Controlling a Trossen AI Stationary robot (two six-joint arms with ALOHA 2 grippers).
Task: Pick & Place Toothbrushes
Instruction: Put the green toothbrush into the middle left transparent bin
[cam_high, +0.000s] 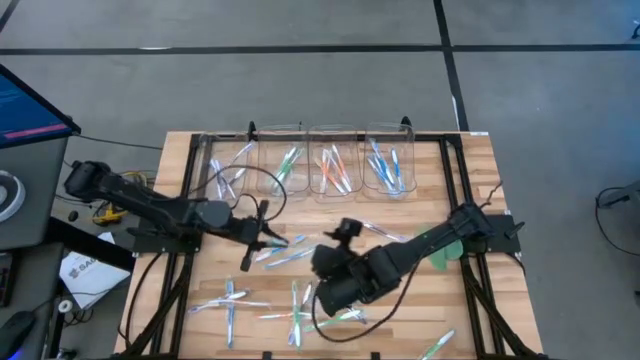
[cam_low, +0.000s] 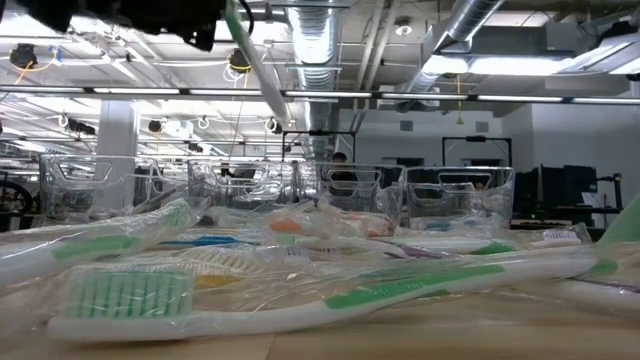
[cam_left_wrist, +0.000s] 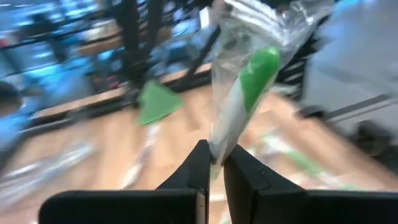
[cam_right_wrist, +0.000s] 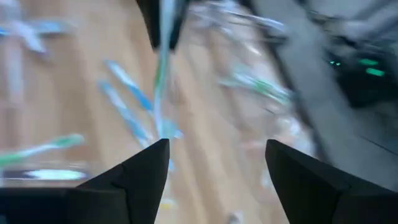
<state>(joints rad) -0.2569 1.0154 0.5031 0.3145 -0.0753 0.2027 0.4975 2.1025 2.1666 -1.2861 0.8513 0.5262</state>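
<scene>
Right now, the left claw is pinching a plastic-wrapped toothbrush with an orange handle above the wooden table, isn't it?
Not quite: the handle is green, not orange. The left wrist view shows the left claw shut on the plastic-wrapped green-handled toothbrush, held above the wooden table.

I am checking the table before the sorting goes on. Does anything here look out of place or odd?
Yes: a flat green leaf-shaped piece lies on the table's right side, beside the right arm. It is no toothbrush. The wrapped toothbrushes are scattered loosely at many angles, some already in the clear bins.
</scene>
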